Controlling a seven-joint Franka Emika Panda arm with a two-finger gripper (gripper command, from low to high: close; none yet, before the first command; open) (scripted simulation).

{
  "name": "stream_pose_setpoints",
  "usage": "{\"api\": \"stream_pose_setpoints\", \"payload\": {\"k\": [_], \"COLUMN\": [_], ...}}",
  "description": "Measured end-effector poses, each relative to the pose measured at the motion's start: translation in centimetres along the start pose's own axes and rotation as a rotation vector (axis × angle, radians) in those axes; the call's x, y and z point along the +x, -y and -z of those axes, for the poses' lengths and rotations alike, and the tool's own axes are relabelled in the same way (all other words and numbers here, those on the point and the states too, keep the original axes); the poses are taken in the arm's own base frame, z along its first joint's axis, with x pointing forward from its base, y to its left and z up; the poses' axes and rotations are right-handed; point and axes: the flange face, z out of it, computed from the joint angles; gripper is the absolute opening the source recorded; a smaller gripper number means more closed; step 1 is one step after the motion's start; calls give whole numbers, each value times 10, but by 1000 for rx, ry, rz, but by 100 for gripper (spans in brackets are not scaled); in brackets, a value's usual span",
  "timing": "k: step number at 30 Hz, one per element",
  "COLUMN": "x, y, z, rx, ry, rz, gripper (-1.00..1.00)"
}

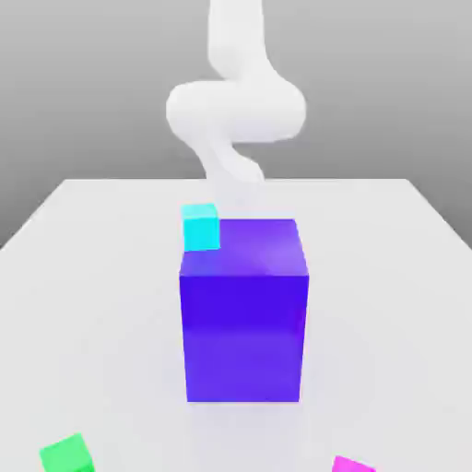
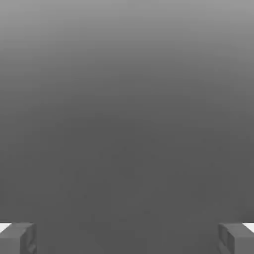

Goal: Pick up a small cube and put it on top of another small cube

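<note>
Exterior view low, close, facing arm across table, hand view past fingertips.

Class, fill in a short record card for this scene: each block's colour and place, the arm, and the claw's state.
big block: purple block, centre of the white table
on top of it: cyan cube
near edge: green cube, magenta cube
arm: white arm, behind the blocks
claw: claw, open, holding nothing

Large purple block on white table.
</note>
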Motion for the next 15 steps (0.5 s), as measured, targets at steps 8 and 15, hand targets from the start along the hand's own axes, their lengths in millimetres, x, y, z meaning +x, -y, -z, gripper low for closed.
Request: {"api": "stream_pose_setpoints", "payload": {"k": [8,15], "x": [-29,-71], "y": [19,10], "z": [-141,-256], "rx": [-221,-369], "ry": [55,124], "rz": [-65,-121], "gripper": [0,0]}}
